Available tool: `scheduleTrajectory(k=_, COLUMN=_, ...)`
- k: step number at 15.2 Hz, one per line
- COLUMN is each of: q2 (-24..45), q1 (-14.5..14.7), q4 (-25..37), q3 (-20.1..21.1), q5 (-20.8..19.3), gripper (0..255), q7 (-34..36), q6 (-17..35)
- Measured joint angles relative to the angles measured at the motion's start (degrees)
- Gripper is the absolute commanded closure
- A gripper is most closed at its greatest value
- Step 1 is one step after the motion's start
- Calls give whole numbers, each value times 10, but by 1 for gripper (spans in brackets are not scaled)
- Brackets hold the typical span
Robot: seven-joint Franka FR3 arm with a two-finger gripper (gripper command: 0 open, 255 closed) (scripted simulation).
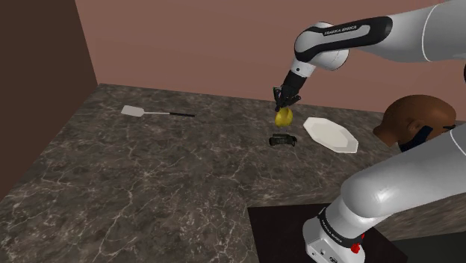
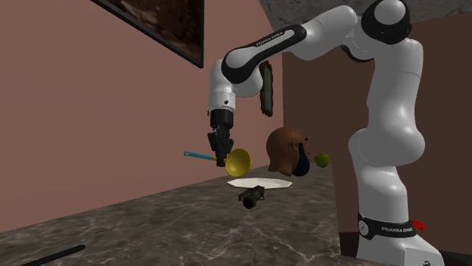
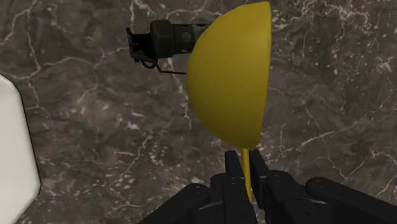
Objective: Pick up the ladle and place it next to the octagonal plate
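Since the fingers (image 3: 233, 167) are pinched onto the thin yellow stem just under the bowl, the ladle (image 3: 232, 76) hangs from them with the bowl lowermost and its rounded back towards the wrist camera. Gripping so close to the bowl probably keeps the heavy end from swinging. The blue handle (image 2: 198, 156) juts out sideways past the fingers, toward the left of the second exterior view.

The ladle (image 1: 283, 116) is in the air, clear of the table (image 1: 149, 194), right of centre in the upper half of the shoulder view. Just below it on the stone lies a small dark gadget (image 1: 284, 140) that I cannot identify. To that gadget's right, near it but apart, the white octagonal plate (image 1: 330, 134) lies flat.

I judge the pick to be done and the carry nearly so, since the ladle is already near the plate. What remains is to lower it onto bare stone beside the rim. The gadget takes up part of the ground on the plate's left in the shoulder view, so the descent should avoid both it and the plate edge.

Further out, a white spatula (image 1: 157, 113) with a black handle lies at upper left, well apart. A brown head-shaped object (image 1: 414, 119) sits at the right edge, with a green apple (image 2: 322, 159) beside it.
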Motion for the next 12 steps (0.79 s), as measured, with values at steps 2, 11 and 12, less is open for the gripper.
scheduleTrajectory(k=2, q2=5, q1=-14, q4=1, q3=-20, q5=-7, gripper=255, q7=-30, q6=-1)
scheduleTrajectory(k=11, q2=60, q1=-70, q4=62, q3=-100, q5=-29, gripper=255, q7=-154, q6=-27)
scheduleTrajectory(k=12, q2=70, q1=-75, q4=71, q3=-108, q5=-29, gripper=255, q7=-168, q6=-28)
